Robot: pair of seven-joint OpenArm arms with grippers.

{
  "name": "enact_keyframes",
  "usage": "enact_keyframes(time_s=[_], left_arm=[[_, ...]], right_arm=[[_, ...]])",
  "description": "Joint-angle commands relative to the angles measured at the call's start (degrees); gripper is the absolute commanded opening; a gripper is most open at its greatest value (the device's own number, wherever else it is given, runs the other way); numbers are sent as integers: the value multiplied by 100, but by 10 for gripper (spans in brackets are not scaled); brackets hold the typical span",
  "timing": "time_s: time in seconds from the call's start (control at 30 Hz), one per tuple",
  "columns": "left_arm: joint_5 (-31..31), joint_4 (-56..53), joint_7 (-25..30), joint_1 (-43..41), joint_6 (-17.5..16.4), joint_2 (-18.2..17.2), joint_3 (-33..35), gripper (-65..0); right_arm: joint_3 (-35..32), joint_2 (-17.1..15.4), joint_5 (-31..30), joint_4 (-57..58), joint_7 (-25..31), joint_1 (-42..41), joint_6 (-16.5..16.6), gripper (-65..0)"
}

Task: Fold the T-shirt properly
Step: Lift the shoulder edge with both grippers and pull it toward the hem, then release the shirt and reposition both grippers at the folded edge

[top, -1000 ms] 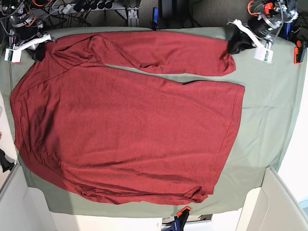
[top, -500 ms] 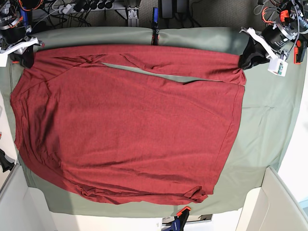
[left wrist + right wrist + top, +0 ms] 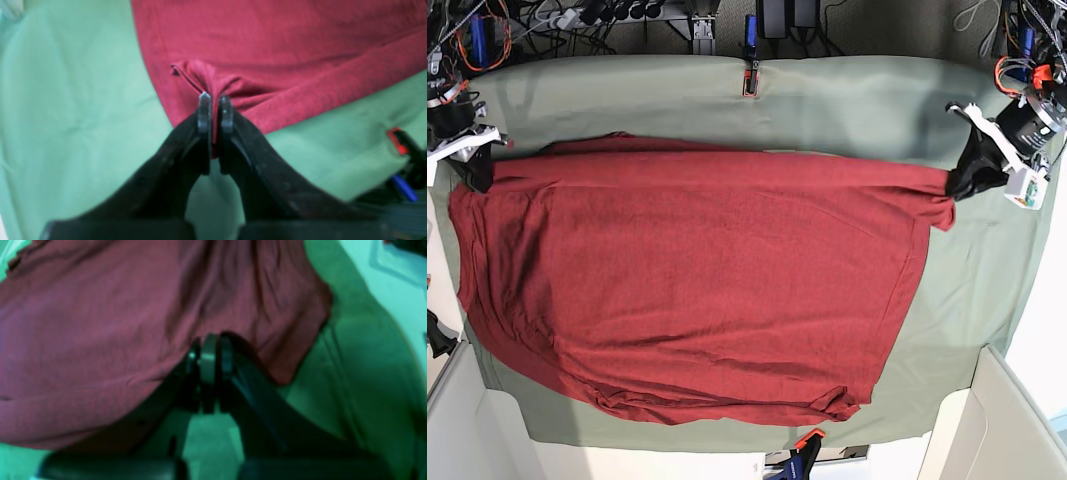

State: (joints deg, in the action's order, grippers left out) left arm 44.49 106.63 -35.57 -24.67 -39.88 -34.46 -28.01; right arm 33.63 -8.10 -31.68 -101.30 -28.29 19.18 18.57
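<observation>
The T-shirt lies spread across the middle of the green table cover, its body reaching from the 9 o'clock edge toward 4 o'clock, hem bunched near 6 o'clock. Half a second ago the long sleeve ran as a separate band along 12 o'clock with a sliver of green showing between it and the body; now that band has been drawn down onto the body, so the upper edge reads as one fold line from 9 to 3 o'clock. At 3 o'clock the left gripper is clenched on the sleeve end, a pinch of red cloth rising between its fingertips in the left wrist view. At 9 o'clock the right gripper is likewise clamped on the shirt's shoulder edge, cloth draped over its fingers. Both have come lower on the table than before. An orange clamp sits at 12 o'clock.
</observation>
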Motion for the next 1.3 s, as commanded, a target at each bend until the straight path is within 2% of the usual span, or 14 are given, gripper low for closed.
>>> enact_keyframes(time_s=[0.0, 0.2, 0.37, 0.63, 0.67, 0.8, 0.83, 0.87, 0.93, 1.0, 1.03, 1.1, 1.17, 1.27], left_arm=[[13, -61, 168, 116, -12, -149, -37, -650], [22, -817, 221, 785, -12, -160, 175, -650], [-59, -1364, 243, 1349, -12, -157, 721, -650], [-365, -2413, 452, 2243, -12, -157, 1513, -650], [-365, -2533, 459, 2319, -12, -155, 1580, -631], [-365, -2883, 490, 2485, -12, -155, 1690, -367], [-365, -2900, 446, 2481, -12, -157, 1690, -317], [-356, -2900, 295, 2479, -12, -157, 1685, -298], [-181, -2896, -181, 2481, -12, -160, 1641, -298], [350, -2894, -841, 2474, -12, -160, 1451, -298], [750, -2874, -1196, 2448, -12, -160, 1307, -298], [1408, -2785, -1674, 2293, -12, -160, 986, -298], [1700, -2677, -1770, 2000, -12, -160, 651, -298], [1792, -2476, -1773, 1556, -12, -142, 393, -298]], right_arm=[[42, -76, -20, 13, 149, -98, 35, -650], [42, -76, -24, 566, 151, -645, 138, -650], [42, -74, 0, 874, 164, -960, 138, -650], [37, -74, 389, 1093, 304, -1143, 138, -650], [37, -76, 424, 1132, 306, -1141, 138, -650], [37, -72, 426, 1266, 369, -1139, 138, -650], [37, -74, 426, 1266, 369, -1139, 138, -650], [37, -74, 426, 1266, 369, -1139, 138, -626], [37, -76, 426, 1266, 365, -1154, 133, -479], [37, -74, 426, 1266, 361, -1152, 118, -377], [37, -74, 424, 1266, 354, -1145, 118, -356], [37, -74, 345, 1263, 243, -1128, 118, -355], [39, -72, 181, 1259, 127, -1097, 120, -355], [46, -72, 79, 1226, -94, -1088, 120, -355]])
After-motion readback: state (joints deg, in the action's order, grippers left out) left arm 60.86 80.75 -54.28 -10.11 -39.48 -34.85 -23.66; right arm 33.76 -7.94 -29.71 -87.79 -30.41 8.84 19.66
